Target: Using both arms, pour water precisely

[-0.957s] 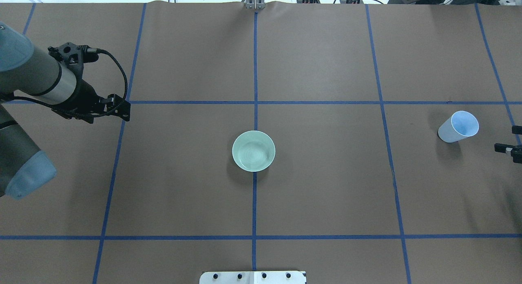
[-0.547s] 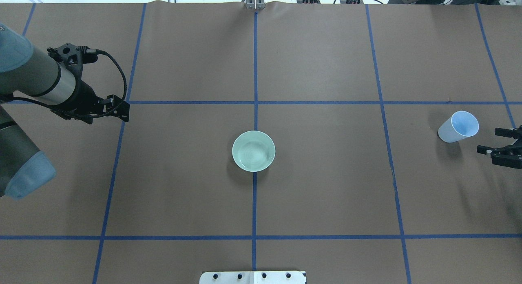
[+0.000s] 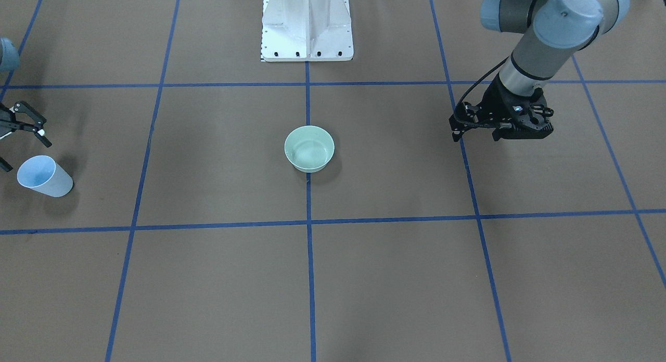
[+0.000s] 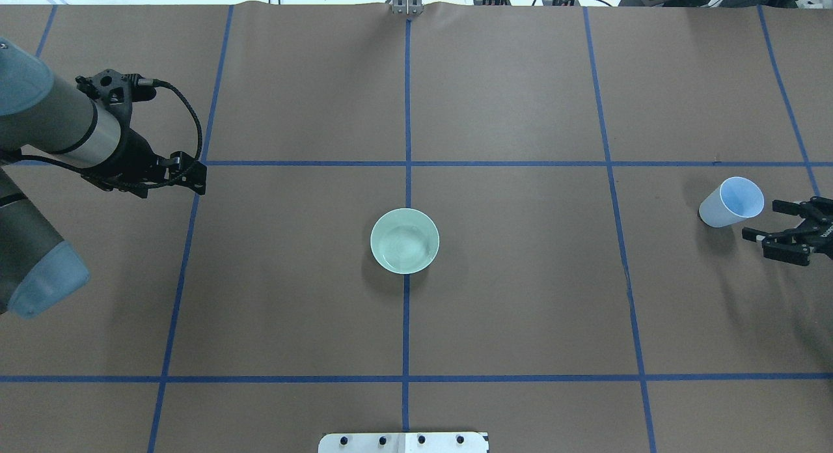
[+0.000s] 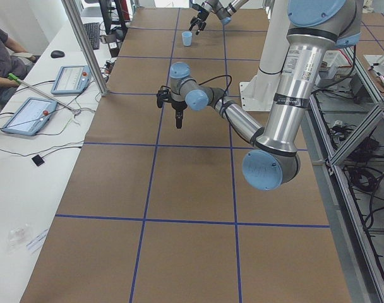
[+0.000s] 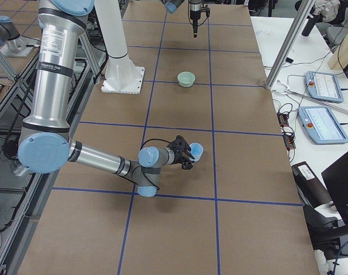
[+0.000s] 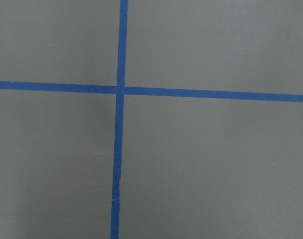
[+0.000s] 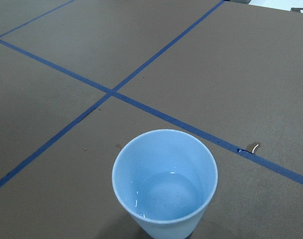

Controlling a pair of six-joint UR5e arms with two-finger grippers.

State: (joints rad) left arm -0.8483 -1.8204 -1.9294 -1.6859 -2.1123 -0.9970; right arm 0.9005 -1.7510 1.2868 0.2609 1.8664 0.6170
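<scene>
Right gripper (image 4: 763,219) spread, level just beside blue cup (image 4: 732,202), left gripper (image 4: 200,179) open, pointing down

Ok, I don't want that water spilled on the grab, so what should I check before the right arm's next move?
1. Right gripper open: ok.
2. Blue cup upright, water inside: ok.
3. Cup inside the open gripper: not ok; the gripper is beside it, apart.
4. Green bowl upright, nothing over it: ok.
5. Left gripper away from the bowl: ok.
</scene>
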